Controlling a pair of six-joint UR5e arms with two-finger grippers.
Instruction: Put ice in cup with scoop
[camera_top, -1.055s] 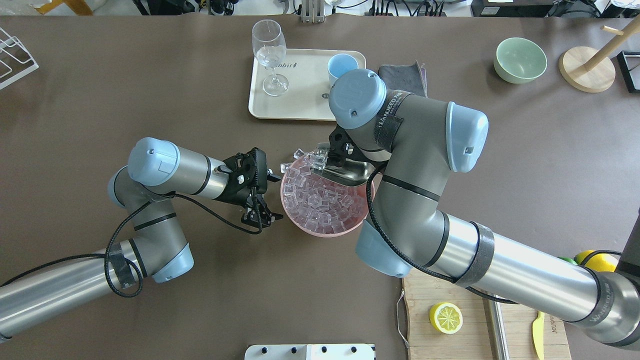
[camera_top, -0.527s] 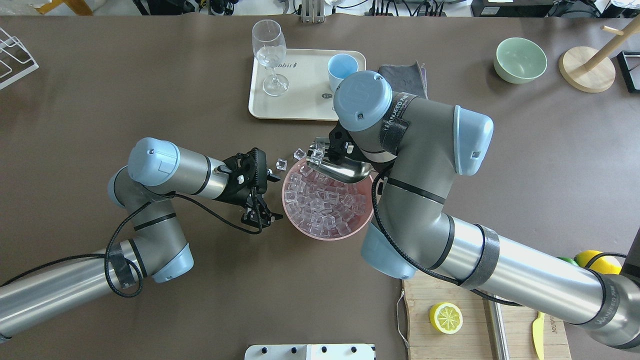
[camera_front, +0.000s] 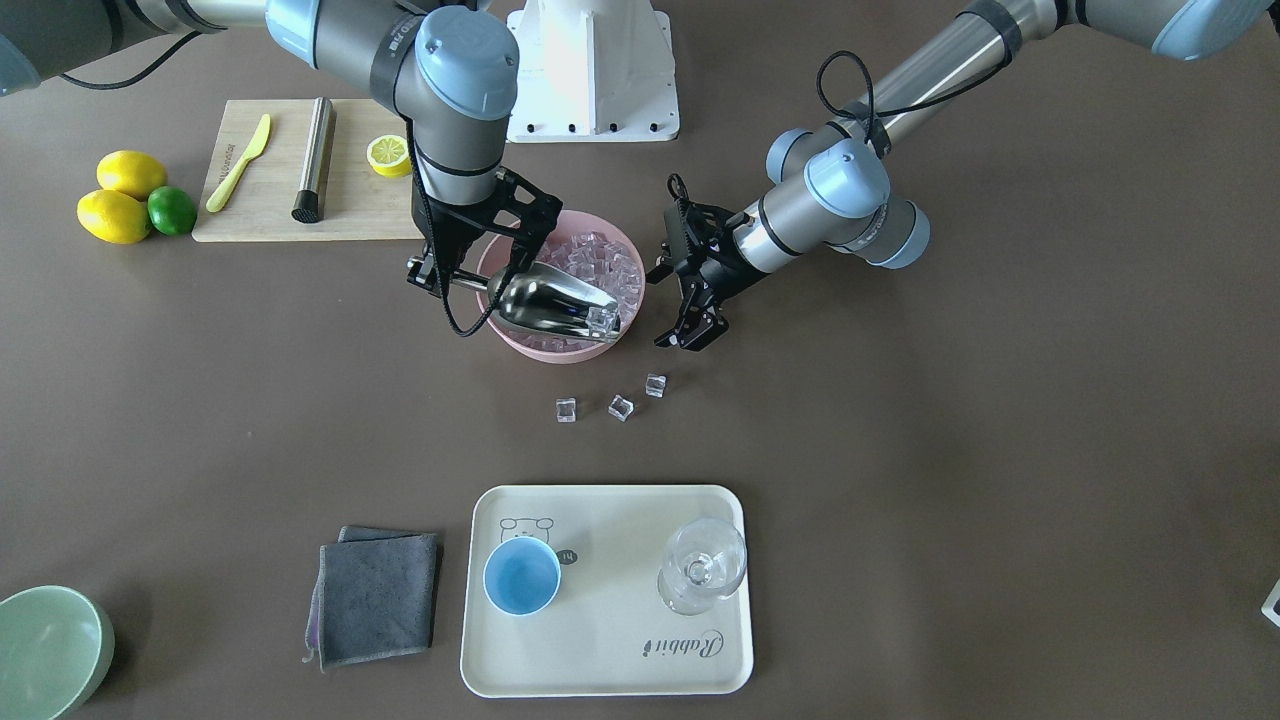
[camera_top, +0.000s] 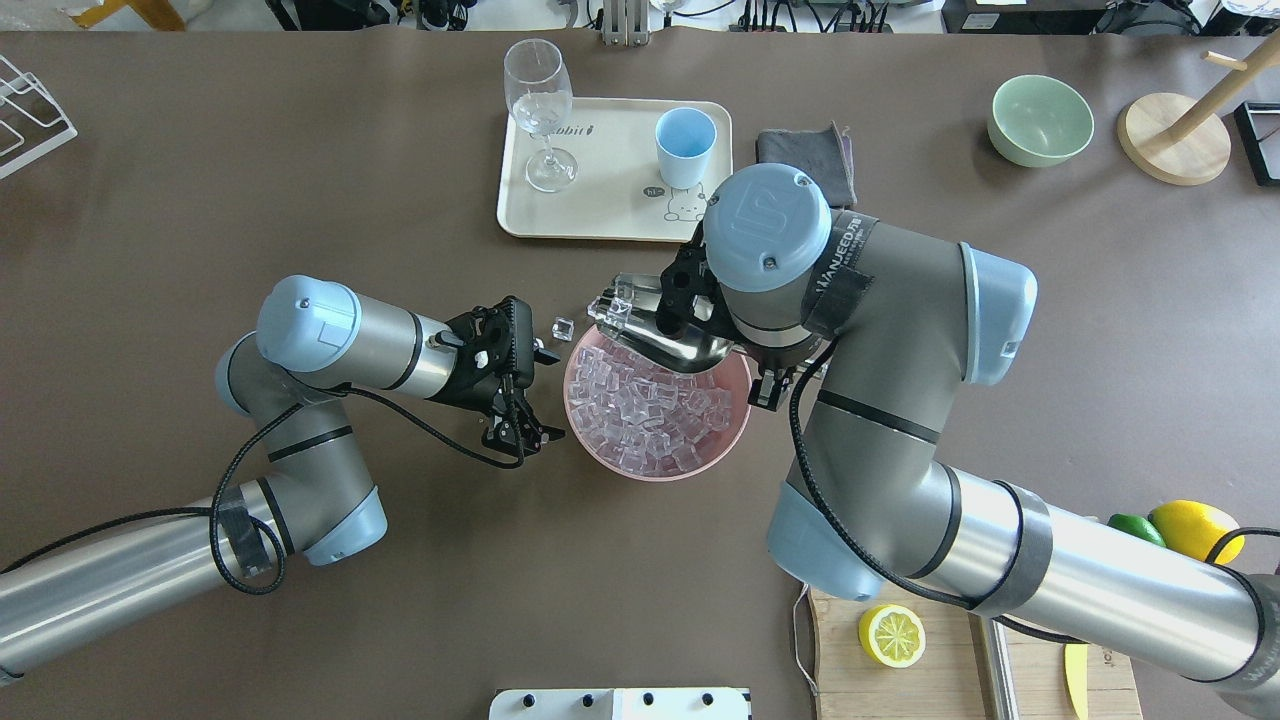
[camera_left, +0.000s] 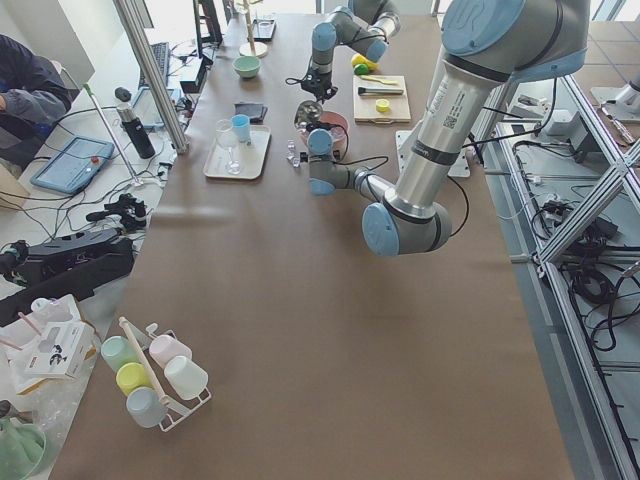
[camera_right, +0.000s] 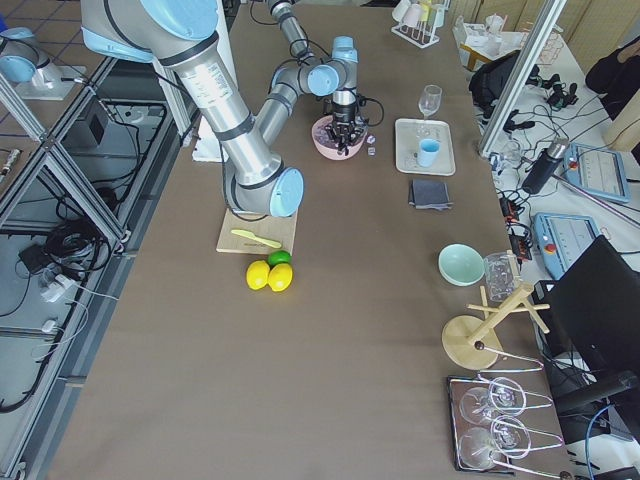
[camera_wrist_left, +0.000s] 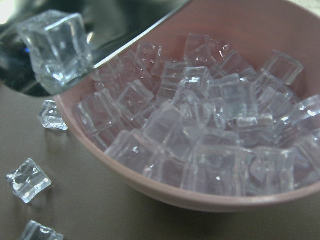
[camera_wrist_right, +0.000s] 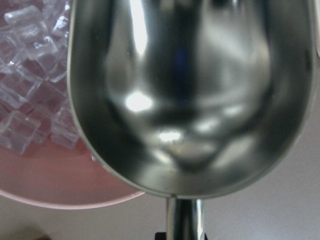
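My right gripper (camera_front: 445, 280) is shut on the handle of the steel scoop (camera_front: 555, 300), which it holds tilted over the tray-side rim of the pink bowl (camera_top: 650, 470) full of ice (camera_top: 650, 410). One cube sits at the scoop's lip (camera_top: 620, 305); the trough (camera_wrist_right: 190, 95) looks otherwise empty. Three loose cubes (camera_front: 621, 407) lie on the table between bowl and tray. The light-blue cup (camera_front: 522, 577) stands empty on the cream tray (camera_front: 600, 640). My left gripper (camera_top: 545, 392) is open and empty beside the bowl.
A stemmed glass (camera_front: 703, 565) stands on the tray beside the cup. A grey cloth (camera_front: 375, 595) lies by the tray and a pale green bowl (camera_top: 1040, 120) further off. A cutting board (camera_front: 300, 210) with half lemon, steel rod and knife is behind the bowl.
My right arm moved the scoop a little at the tray-side rim. Cubes spilled from it onto the table. The left arm has not moved.
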